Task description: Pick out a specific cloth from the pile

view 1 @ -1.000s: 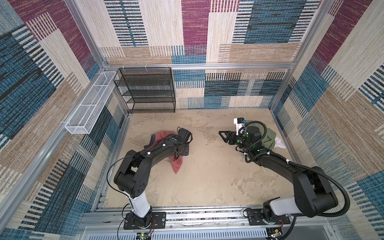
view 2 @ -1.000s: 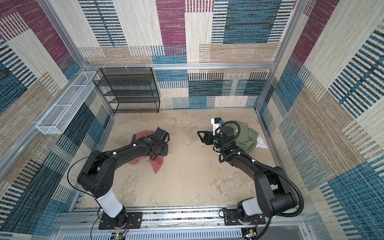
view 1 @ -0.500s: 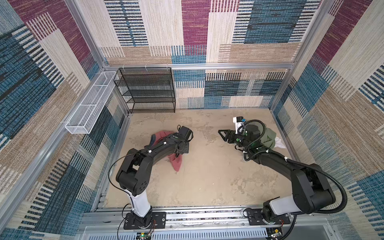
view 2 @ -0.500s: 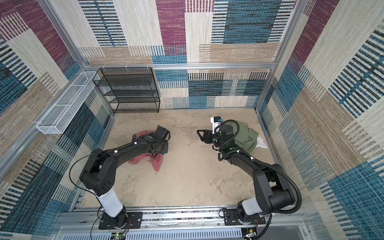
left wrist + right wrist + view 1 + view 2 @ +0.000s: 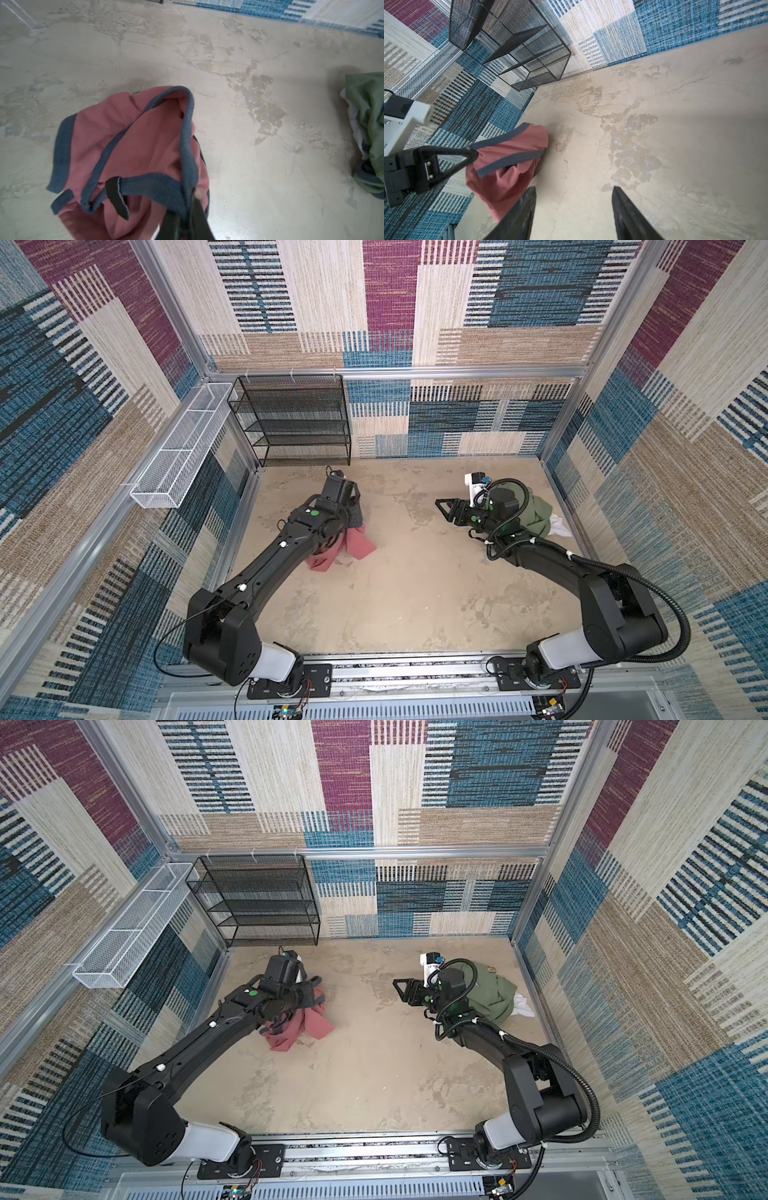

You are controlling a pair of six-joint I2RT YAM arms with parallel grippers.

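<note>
The left gripper (image 5: 473, 152) is clamped on the grey-blue trim of the soft brick-red cloth (image 5: 358, 546), which droops to the beige floor (image 5: 415, 580) at the left, well apart from the olive-green and white pile of garments (image 5: 538, 516) by the right wall. The right gripper (image 5: 573, 194) is spread apart, empty.

Whole scene's seen from high up front in both top views, angled down at the back wall (image 5: 457, 423). The cloth (image 5: 133, 141) is shot close-up from the left wrist and from farther off, low across the floor (image 5: 675, 124), from the right; it's shared by all four.
</note>
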